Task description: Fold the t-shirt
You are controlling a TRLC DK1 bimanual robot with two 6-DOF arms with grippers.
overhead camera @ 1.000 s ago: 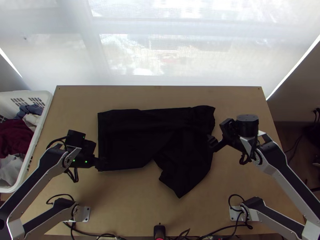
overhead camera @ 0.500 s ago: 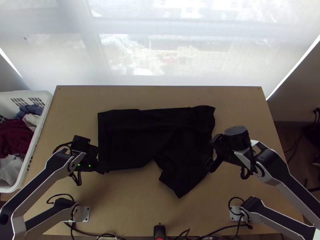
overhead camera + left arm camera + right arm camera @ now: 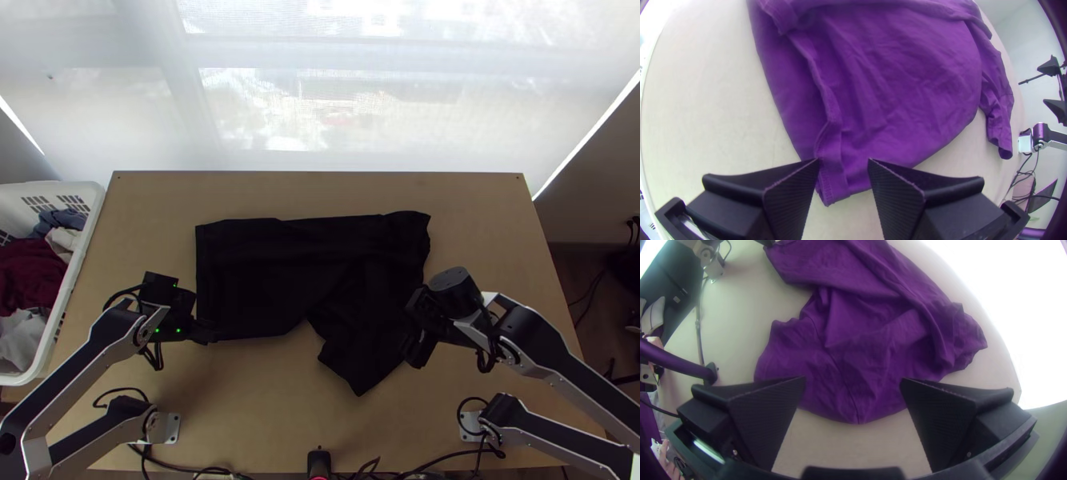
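My left tool and right tool gape, released; I should pinch the t-shirt flat against the desk, then lift both sides evenly.

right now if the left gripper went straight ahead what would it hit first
Likely the t-shirt, near its hemmed corner, seen between the open fingers of the left gripper; how close, I can't tell.
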